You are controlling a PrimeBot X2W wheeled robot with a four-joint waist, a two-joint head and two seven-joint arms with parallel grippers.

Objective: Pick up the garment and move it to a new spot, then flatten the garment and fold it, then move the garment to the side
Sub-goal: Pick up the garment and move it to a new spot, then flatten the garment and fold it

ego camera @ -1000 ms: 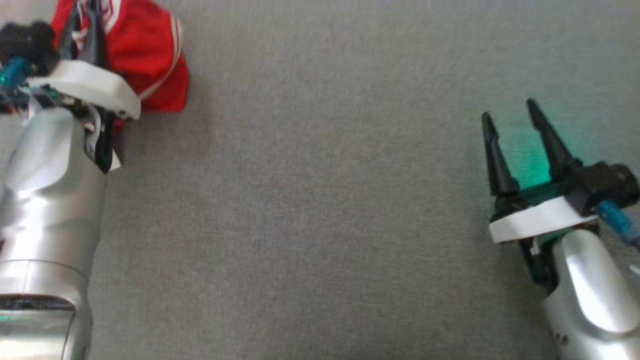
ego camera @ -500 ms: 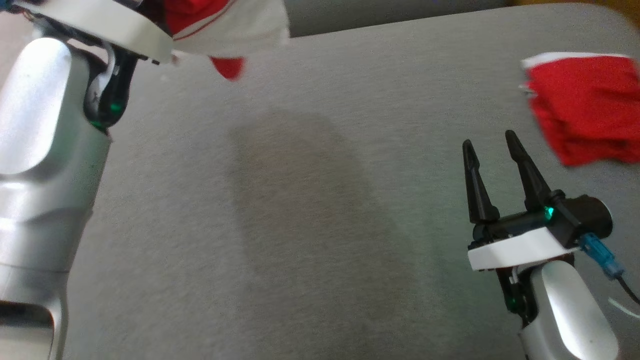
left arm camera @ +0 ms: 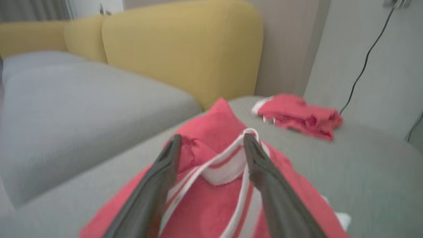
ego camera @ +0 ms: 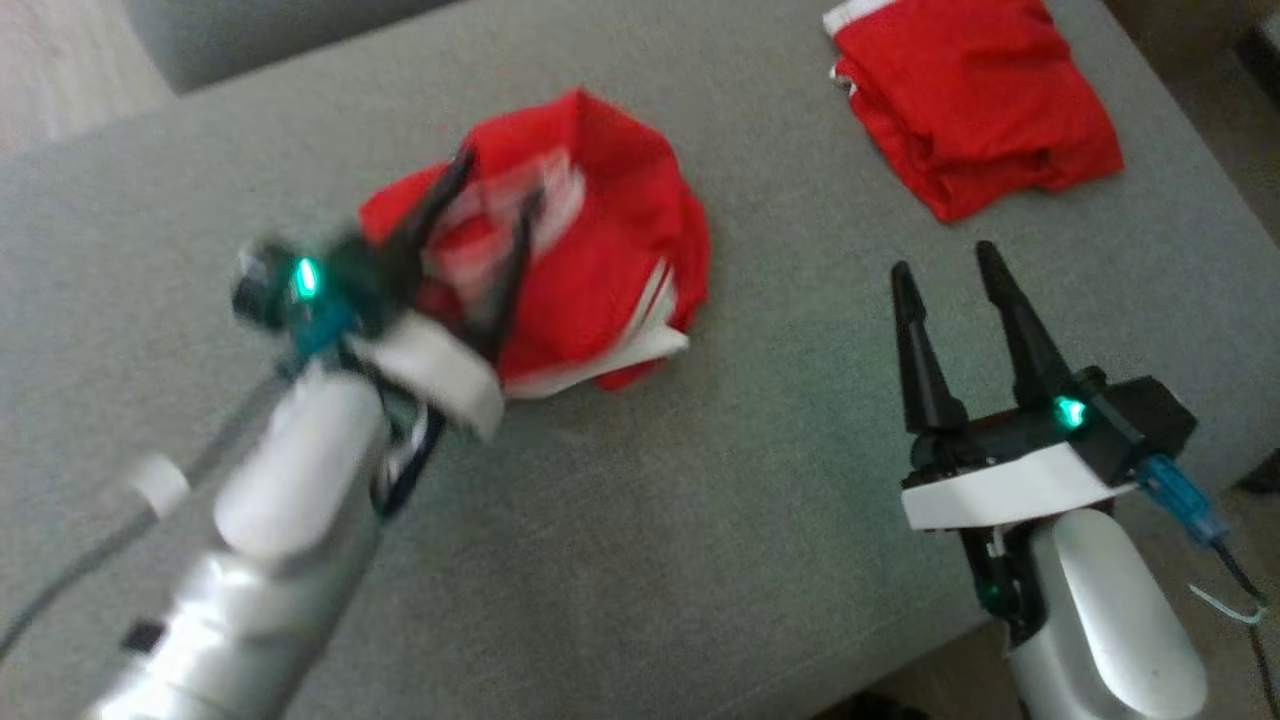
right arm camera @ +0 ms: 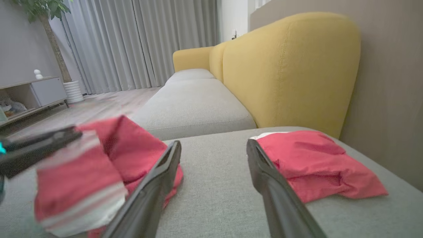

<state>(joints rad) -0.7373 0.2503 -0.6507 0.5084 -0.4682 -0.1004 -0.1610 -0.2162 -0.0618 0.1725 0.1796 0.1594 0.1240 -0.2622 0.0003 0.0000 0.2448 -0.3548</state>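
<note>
Head view: the left gripper hovers over the garment, a red heap with white stripes lying crumpled in the middle of the grey cushion. Half a second ago it hung lifted from that gripper. Now it rests on the cushion, so we judge the relocation done and flattening next. The right gripper stands released and empty, near a second red cloth at the far corner.

Left wrist view: the fingers stand spread, released, with the white-banded edge between and below them, not pinched.

Right wrist view: the fingers are spread over bare cushion, with the heap on one side and the cloth on the other.
</note>
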